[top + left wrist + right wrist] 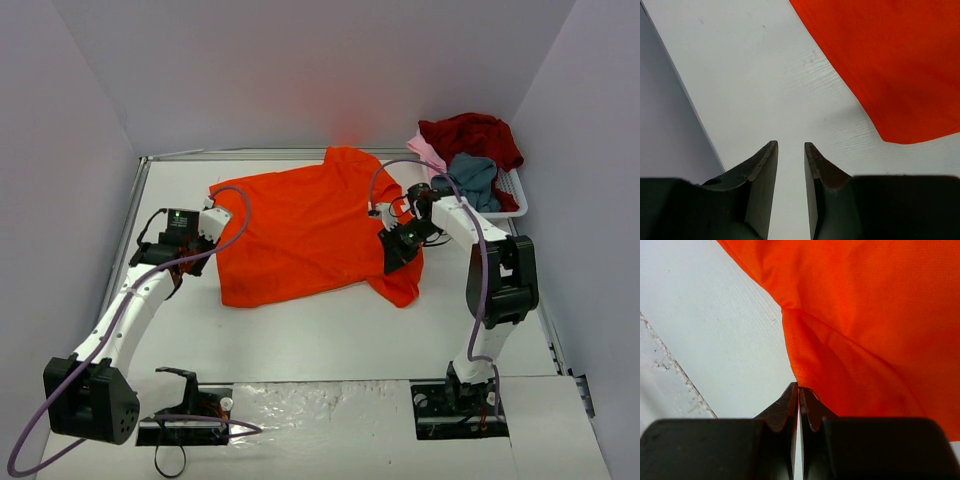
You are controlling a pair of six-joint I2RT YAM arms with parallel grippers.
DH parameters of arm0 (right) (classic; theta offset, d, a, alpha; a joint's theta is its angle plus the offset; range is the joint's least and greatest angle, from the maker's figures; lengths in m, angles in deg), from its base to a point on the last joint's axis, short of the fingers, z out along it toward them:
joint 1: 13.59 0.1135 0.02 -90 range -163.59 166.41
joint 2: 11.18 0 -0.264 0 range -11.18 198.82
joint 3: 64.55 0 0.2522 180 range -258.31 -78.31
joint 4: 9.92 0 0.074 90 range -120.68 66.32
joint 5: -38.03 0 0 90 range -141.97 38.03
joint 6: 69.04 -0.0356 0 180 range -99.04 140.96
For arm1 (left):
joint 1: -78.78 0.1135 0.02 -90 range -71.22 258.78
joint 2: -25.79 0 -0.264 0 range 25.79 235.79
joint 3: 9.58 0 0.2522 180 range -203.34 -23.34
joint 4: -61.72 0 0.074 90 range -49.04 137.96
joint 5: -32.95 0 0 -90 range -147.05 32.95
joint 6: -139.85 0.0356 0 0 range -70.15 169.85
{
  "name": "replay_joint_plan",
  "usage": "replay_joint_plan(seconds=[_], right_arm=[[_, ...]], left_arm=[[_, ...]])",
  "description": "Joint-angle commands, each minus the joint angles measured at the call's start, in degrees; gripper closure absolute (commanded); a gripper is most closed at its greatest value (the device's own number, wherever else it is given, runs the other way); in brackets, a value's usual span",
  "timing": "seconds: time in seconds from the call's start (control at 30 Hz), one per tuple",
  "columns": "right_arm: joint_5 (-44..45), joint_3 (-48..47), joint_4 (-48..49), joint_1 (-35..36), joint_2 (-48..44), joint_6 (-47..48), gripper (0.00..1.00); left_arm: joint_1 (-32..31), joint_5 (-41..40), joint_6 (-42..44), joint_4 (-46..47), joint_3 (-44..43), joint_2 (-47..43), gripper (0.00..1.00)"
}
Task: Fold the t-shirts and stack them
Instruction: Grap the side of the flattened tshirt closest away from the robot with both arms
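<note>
The bright orange-red t-shirt (310, 230) lies spread across the middle of the table, its right side bunched into a fold. My right gripper (390, 258) rests on that right side. In the right wrist view the gripper (799, 386) is shut, its tips pinching the hem of the orange cloth (865, 315). My left gripper (220, 211) sits at the shirt's left edge. In the left wrist view it (790, 145) stands open over bare table with nothing between the fingers, and the shirt's corner (890, 60) lies ahead to the right.
A white slatted basket (512, 185) stands at the back right. It holds a dark red shirt (475, 135), a grey-blue one (472, 178) and a pale pink one (428, 150). White walls close the table on three sides.
</note>
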Motion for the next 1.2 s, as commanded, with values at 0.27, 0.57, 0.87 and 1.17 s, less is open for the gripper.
replay_joint_plan(seconds=[0.27,0.57,0.87,1.17], right_arm=[[-0.6,2.4,-9.0,3.5,-4.6,3.6,1.0],[1.6,4.4,-10.3,8.2,-3.9,5.4,1.0],[1.6,1.9,-10.3,9.0,-0.3,5.1,0.85],[5.2,3.6,-10.4,9.1,-3.0,4.7,0.78]], left_arm=[[0.5,0.7,-0.9,-0.6,-0.7,-1.7,0.73],[0.5,1.0,-0.8,-0.6,-0.7,-1.6,0.73],[0.5,1.1,-0.8,-0.6,-0.5,-1.6,0.73],[0.5,1.3,-0.8,-0.3,-0.5,-1.1,0.72]])
